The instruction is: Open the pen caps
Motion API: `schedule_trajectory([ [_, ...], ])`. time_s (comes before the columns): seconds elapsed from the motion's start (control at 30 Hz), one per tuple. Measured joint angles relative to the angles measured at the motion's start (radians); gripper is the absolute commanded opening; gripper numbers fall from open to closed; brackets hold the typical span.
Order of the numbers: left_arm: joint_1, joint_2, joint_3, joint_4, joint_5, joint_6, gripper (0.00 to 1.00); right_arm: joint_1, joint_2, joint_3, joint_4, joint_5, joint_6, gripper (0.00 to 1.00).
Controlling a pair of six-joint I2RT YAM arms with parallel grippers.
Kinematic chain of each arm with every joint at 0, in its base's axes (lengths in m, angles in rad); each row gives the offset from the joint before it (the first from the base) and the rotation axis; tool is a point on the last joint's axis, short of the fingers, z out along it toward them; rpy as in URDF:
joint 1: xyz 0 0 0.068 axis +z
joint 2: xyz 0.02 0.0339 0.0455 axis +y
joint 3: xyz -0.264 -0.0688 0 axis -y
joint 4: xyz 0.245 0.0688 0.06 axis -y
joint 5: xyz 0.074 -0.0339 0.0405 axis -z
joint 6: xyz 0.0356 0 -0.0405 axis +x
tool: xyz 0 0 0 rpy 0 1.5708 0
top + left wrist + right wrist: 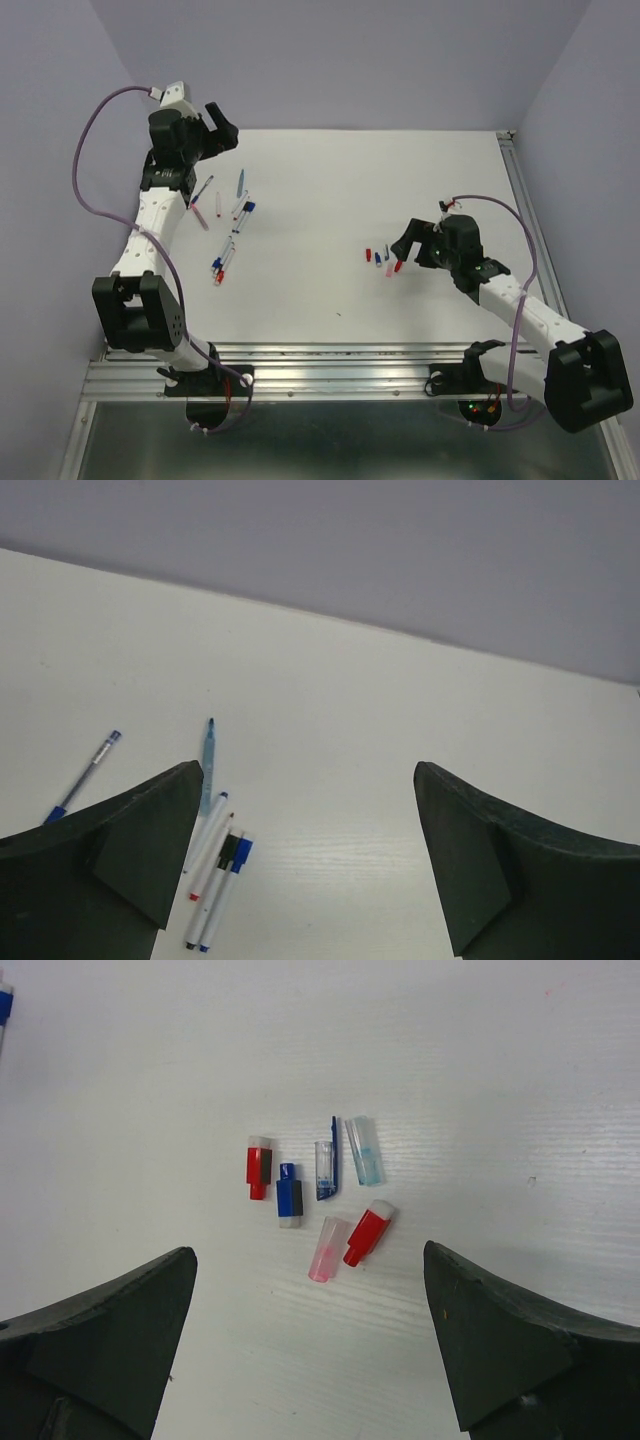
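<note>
Plastic caps (pixel 290 1195) lay just left of the wide-open right gripper (pixel 309 1248); the left gripper (pixel 308 765) gaped wide beyond the pens (pixel 215 825).

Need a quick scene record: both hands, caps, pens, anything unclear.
left hand: open, empty, raised above the pens
right hand: open, empty, over the caps
caps: six loose in one cluster on the table; two red, one dark blue, one pink, one light blue, one clear with a blue clip
pens: several lying at the far left, well apart from the caps
unclear: whether any pen has a cap on
</note>
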Motion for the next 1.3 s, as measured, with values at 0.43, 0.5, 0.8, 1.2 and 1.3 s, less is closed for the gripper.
schedule_trajectory([
  [0.43,-0.064,0.147,-0.193,0.022,0.053,0.032,0.99,0.000,-0.010,0.000,0.002,0.003,0.000,1.00],
  [0.5,-0.083,0.183,-0.216,0.009,0.027,0.048,0.99,0.000,-0.009,0.000,0.002,0.003,0.000,1.00],
  [0.8,-0.103,0.266,-0.255,-0.011,-0.034,0.107,0.98,0.000,0.026,0.000,0.003,0.003,0.000,1.00],
  [1.2,-0.121,0.351,-0.252,-0.013,-0.034,0.130,0.96,0.000,0.051,0.000,0.003,0.005,0.000,1.00],
  [1.3,-0.127,0.366,-0.242,-0.014,-0.037,0.134,0.96,0.000,0.051,0.000,0.003,0.005,0.000,1.00],
])
